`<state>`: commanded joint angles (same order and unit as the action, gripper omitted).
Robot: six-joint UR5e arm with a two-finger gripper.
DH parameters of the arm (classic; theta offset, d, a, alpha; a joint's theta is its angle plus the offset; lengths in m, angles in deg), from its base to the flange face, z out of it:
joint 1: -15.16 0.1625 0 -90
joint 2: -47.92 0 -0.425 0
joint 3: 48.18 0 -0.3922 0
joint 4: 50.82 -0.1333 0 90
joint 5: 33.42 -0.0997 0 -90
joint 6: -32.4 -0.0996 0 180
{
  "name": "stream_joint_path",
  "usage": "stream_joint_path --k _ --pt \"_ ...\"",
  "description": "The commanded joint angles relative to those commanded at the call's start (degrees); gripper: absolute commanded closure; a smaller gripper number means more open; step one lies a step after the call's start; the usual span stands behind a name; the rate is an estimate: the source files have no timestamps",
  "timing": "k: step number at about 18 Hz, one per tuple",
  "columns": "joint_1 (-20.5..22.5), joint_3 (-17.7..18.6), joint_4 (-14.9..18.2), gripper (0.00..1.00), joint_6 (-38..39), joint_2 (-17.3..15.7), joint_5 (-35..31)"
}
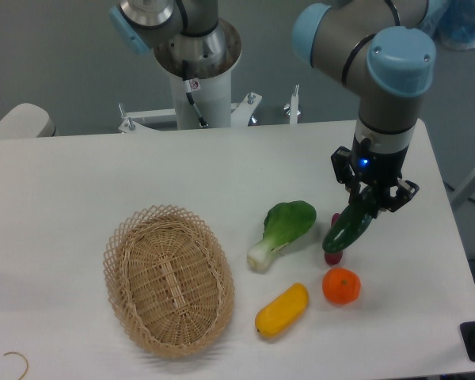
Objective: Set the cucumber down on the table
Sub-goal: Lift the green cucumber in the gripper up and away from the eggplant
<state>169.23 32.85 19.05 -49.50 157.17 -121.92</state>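
The dark green glossy cucumber point(349, 227) hangs tilted in my gripper point(372, 203), its lower end well above the white table point(79, 182) at the right side. The gripper is shut on the cucumber's upper end. The cucumber's lower tip is over a small purple-red vegetable point(333, 256), which it partly hides.
A leafy bok choy point(283, 229) lies left of the cucumber. An orange fruit point(341, 286) and a yellow vegetable point(282, 309) lie in front. An oval wicker basket point(169, 279) stands at the front left. The robot base point(198, 71) is at the back.
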Motion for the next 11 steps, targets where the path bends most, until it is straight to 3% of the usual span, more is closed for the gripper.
stream_joint_path --k 4,8,11 --pt "0.44 0.44 -0.09 0.64 -3.69 0.26 -0.09" --pt "2.9 0.7 -0.35 0.64 -12.37 2.28 0.17" --pt "5.8 0.7 -4.47 0.64 -22.13 5.18 0.35"
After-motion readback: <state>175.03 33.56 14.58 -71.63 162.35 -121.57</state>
